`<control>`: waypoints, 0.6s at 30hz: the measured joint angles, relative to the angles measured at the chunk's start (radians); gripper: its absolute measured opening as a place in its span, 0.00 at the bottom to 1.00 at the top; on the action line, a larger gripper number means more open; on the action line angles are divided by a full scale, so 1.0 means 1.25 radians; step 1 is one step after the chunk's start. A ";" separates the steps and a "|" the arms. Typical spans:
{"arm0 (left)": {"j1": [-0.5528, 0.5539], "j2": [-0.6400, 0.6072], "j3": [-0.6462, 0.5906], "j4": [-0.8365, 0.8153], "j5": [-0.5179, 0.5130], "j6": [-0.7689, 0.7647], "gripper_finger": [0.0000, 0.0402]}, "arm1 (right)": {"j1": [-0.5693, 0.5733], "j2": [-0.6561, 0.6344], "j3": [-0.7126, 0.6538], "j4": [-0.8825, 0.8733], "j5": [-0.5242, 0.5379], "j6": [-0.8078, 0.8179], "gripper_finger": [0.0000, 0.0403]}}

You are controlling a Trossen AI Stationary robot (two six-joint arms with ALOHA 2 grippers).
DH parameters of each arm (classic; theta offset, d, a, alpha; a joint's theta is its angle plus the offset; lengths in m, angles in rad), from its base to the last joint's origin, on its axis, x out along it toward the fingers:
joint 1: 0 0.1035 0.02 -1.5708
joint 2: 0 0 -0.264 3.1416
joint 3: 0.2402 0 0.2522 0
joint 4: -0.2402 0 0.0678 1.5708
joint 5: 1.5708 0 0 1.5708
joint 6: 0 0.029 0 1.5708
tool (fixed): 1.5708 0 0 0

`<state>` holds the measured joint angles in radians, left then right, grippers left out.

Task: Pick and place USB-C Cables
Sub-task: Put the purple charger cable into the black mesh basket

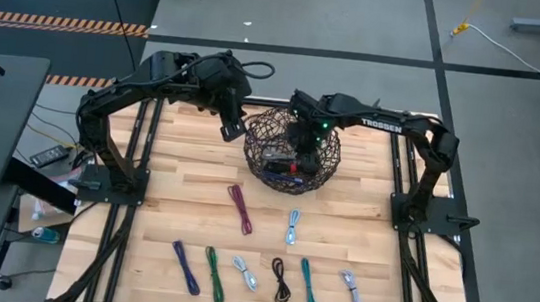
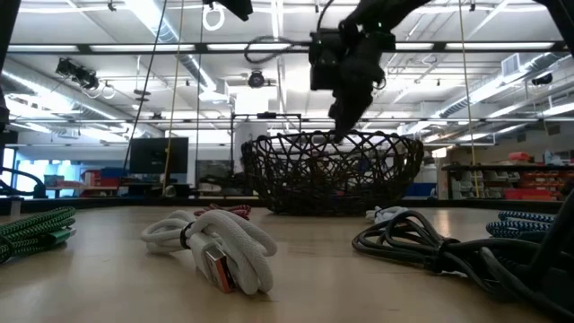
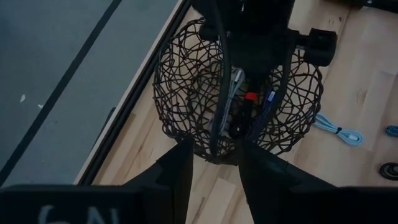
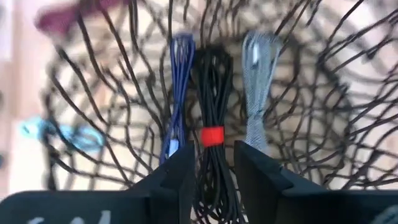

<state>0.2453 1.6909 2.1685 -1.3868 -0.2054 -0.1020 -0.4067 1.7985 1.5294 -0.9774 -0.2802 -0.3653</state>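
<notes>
— Right gripper (image 4: 210, 167) status? Left gripper (image 3: 214, 163)?
— Parted over wire basket (image 1: 291, 151), black cable (image 4: 211, 155) between fingertips, apparently released. Left parted, empty, beside basket.
— Handling?
— Light, limp; pinch mid-bundle.

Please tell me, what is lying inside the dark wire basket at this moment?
Three cable bundles lie side by side in the basket: a blue cable, a black cable with a red band, and a grey cable. The right gripper covers one end of the black cable.
</notes>
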 joint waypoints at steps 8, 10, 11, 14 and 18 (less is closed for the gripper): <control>-0.049 0.000 0.000 -0.060 -0.090 -0.027 0.33 | 0.022 0.000 0.238 -0.212 0.000 0.024 0.29; -0.059 0.000 0.000 -0.099 -0.119 -0.059 0.33 | 0.025 0.000 0.308 -0.269 0.000 0.025 0.29; -0.062 0.000 0.000 -0.120 -0.129 -0.081 0.33 | 0.026 0.000 0.341 -0.296 0.000 0.029 0.29; -0.073 0.000 -0.002 -0.146 -0.134 -0.162 0.33 | 0.025 0.000 0.443 -0.387 0.001 0.064 0.29; -0.106 0.000 -0.013 -0.146 -0.128 -0.195 0.33 | 0.025 -0.002 0.564 -0.480 0.002 0.106 0.29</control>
<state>0.1126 1.6905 2.1525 -1.5691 -0.3660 -0.3452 -0.3752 1.7965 2.2350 -1.5777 -0.2782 -0.2323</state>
